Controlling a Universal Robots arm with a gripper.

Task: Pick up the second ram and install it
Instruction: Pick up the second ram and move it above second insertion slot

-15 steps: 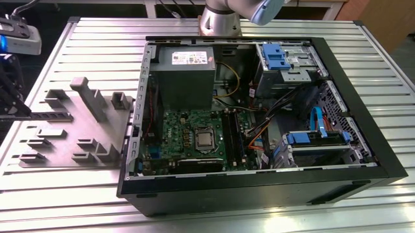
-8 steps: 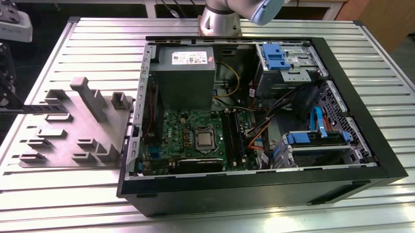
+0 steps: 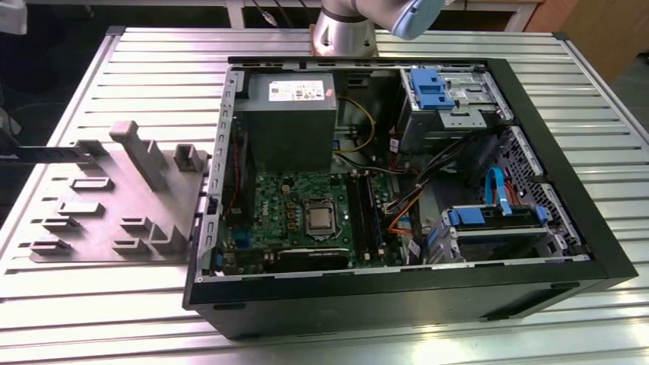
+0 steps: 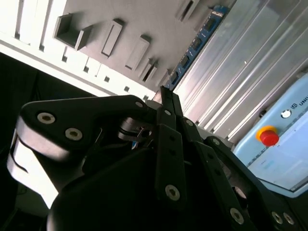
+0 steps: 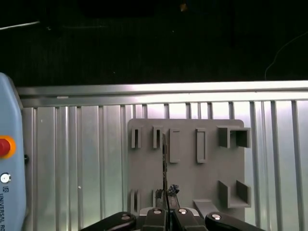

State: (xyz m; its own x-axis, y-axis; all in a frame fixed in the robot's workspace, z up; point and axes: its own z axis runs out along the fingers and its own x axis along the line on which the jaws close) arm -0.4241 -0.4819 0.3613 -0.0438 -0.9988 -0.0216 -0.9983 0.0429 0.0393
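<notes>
While jaws clamp second ram point(image 4: 195, 45), over holder tray point(image 5: 187, 187)

You're in a robotics lab or workshop. A ribbed aluminium bench point(image 3: 152, 68) carries an opened black desktop tower case point(image 3: 406, 285) and a grey moulded fixture tray point(image 3: 102, 228). A pale blue teach pendant point(image 4: 298, 139) with a red stop button point(image 4: 268, 136) lies on the bench, and a silver robot arm base point(image 3: 343, 34) stands at its edge.

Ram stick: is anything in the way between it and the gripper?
Nothing visible. In the first wrist view the gripper grips the ram by its end, over the tray.
</notes>
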